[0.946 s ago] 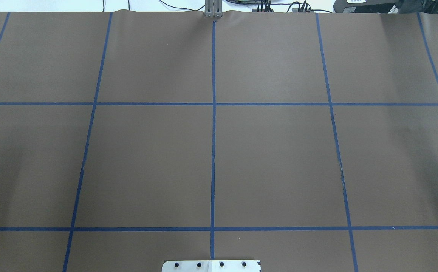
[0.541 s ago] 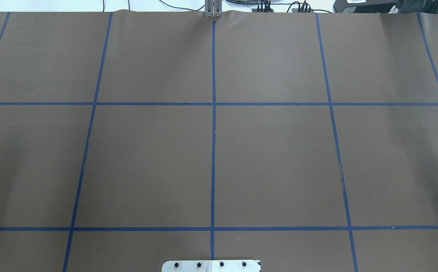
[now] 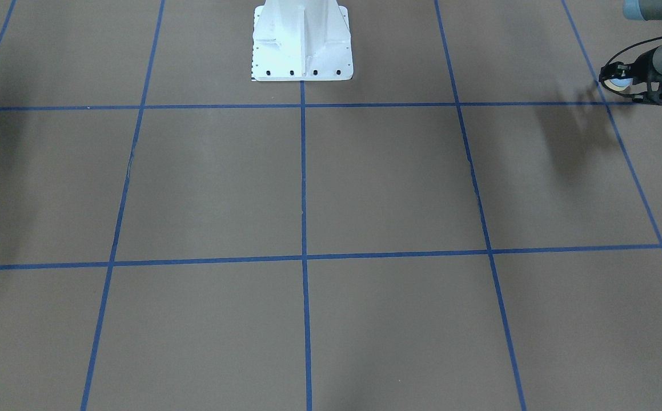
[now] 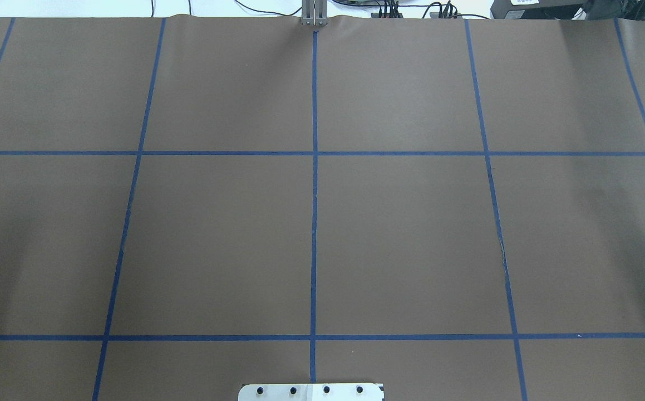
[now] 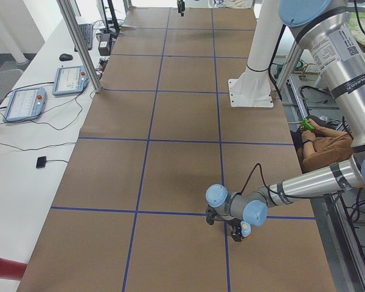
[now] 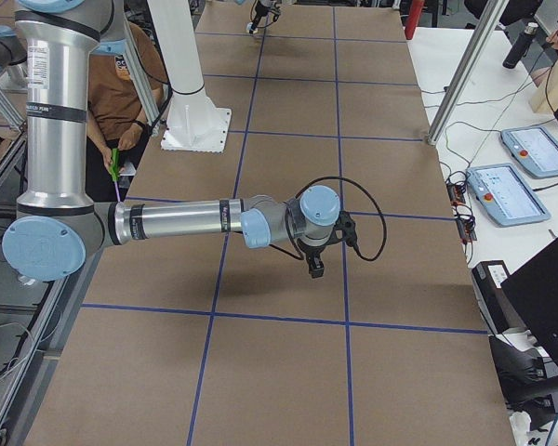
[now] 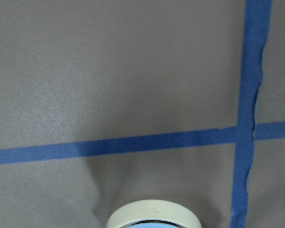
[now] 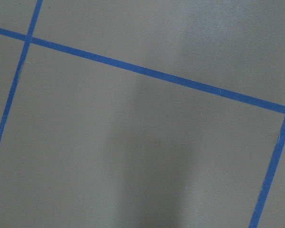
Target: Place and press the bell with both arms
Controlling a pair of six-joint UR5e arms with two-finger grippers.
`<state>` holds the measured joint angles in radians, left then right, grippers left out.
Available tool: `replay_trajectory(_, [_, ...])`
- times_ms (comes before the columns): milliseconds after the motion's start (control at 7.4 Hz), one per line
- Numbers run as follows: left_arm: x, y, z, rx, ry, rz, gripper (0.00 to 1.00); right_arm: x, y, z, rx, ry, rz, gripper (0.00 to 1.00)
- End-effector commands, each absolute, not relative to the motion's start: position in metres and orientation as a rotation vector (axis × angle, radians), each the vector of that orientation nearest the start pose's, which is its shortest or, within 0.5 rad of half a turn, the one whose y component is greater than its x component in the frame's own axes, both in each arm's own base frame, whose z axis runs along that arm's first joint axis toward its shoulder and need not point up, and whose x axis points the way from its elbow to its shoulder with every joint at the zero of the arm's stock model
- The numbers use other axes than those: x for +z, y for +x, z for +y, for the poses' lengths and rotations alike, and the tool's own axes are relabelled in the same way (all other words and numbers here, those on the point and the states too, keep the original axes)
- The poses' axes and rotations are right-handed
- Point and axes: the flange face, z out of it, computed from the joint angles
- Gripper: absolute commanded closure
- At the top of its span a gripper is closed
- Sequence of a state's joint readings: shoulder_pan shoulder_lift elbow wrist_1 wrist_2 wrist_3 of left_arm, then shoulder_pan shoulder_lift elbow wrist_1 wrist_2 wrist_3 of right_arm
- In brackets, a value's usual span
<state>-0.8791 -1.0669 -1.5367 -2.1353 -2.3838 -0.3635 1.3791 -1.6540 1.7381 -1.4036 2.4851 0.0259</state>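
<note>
My left gripper hangs low over the brown table mat near the robot's left end, open over the small light-blue bell. In the exterior left view the bell shows at the tip of the near arm's gripper. The left wrist view shows only the bell's cream ring at the bottom edge, below a crossing of blue tape lines. My right gripper points down over the mat at the other end; I cannot tell whether it is open or shut. The right wrist view shows only mat and tape.
The white pedestal stands at the middle of the robot's side. Blue tape lines divide the mat into squares. Tablets and cables lie on a side table beyond the mat. A seated person is behind the robot.
</note>
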Motion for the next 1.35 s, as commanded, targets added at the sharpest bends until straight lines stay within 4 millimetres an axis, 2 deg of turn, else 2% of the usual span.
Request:
replay_trajectory(0, [0.805, 0.102, -0.216, 0.322, -0.398, 0.714, 0.01, 0.587, -0.036, -0.469, -0.268, 0.134, -0.932, 0.0])
replay_trajectory(135, [0.805, 0.102, -0.216, 0.323, -0.398, 0.713, 0.04, 0.587, -0.036, -0.469, -0.268, 0.134, -0.932, 0.0])
replay_trajectory(270, [0.805, 0.102, -0.216, 0.323, -0.398, 0.713, 0.18, 0.587, -0.036, -0.468, -0.268, 0.134, -0.933, 0.0])
replay_trajectory(676, [0.799, 0.105, -0.215, 0.325, -0.412, 0.76, 0.91, 0.586, -0.035, -0.466, -0.267, 0.132, -0.936, 0.0])
replay_trajectory(811, [0.789, 0.107, -0.213, 0.302, -0.412, 0.807, 1.0, 0.584, -0.035, -0.465, -0.269, 0.137, -0.937, 0.0])
replay_trajectory(946, [0.769, 0.113, -0.22, 0.287, -0.394, 0.831, 1.0, 0.583, -0.035, -0.462, -0.27, 0.138, -0.938, 0.0])
replay_trajectory(1216, [0.713, 0.131, -0.236, 0.306, -0.386, 0.921, 1.0, 0.584, -0.034, -0.461, -0.269, 0.137, -0.937, 0.0])
